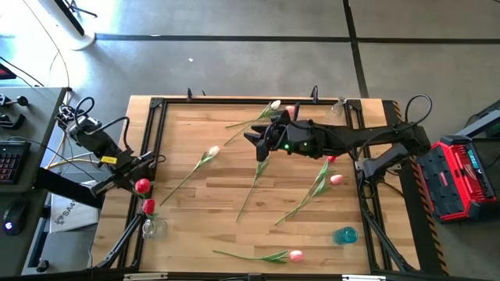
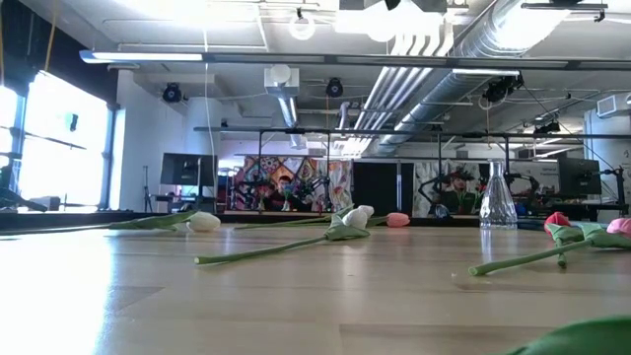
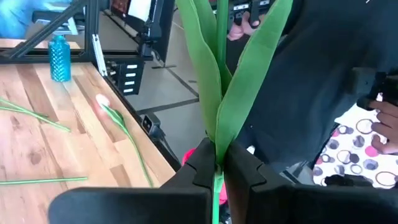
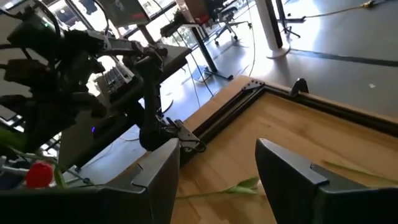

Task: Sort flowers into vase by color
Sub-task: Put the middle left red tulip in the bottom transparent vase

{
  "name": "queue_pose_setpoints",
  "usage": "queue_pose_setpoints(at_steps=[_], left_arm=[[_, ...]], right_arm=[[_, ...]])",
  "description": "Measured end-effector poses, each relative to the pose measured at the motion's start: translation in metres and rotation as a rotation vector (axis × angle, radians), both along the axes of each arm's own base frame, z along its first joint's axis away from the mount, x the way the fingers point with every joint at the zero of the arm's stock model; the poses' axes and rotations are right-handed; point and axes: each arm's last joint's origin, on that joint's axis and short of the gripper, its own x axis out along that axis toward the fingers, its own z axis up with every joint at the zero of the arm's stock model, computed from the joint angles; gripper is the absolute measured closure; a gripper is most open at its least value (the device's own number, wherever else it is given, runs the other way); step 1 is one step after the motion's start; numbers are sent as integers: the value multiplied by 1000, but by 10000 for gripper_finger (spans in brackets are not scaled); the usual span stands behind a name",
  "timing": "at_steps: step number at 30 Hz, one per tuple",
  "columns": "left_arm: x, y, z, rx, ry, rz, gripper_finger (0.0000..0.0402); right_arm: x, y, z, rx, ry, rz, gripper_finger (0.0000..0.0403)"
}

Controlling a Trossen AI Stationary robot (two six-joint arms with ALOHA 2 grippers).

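My left gripper point(image 3: 217, 163) is at the table's left edge point(image 1: 144, 173), shut on a red tulip whose head point(image 1: 142, 186) stands up over it. Just nearer, a clear vase point(image 1: 152, 226) holds another red tulip point(image 1: 148, 207). My right gripper point(image 4: 214, 180) hangs open over the table's far middle point(image 1: 254, 143) with nothing between its fingers. Several tulips lie flat on the wood: white ones point(image 1: 212, 152) point(image 1: 273, 105), pink ones point(image 1: 336, 179) point(image 1: 294, 254) and a red one point(image 1: 330, 158). My left gripper pinches the red tulip's green stem point(image 3: 217, 177) between its two fingers, right where the long leaves point(image 3: 214, 81) branch off. The fingers come in about level and lie across the stem. The tulip stands upright, lifted clear, with its lower stem hanging below the fingers.
A blue vase point(image 1: 345, 234) stands near the front right corner and a clear vase point(image 2: 498, 202) at the far right. A black frame point(image 1: 156, 105) rims the table. A person in dark clothes point(image 3: 311, 81) stands beyond the near edge.
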Motion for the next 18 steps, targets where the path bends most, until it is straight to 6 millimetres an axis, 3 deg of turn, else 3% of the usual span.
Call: queue_pose_setpoints(at_steps=[12,18], left_arm=[[-2,-4,4,-29,-40,-74,398],[-21,10,19,-114,-115,-72,399]], right_arm=[[-2,4,-6,99,17,-31,204],[-3,11,-7,115,20,-24,204]])
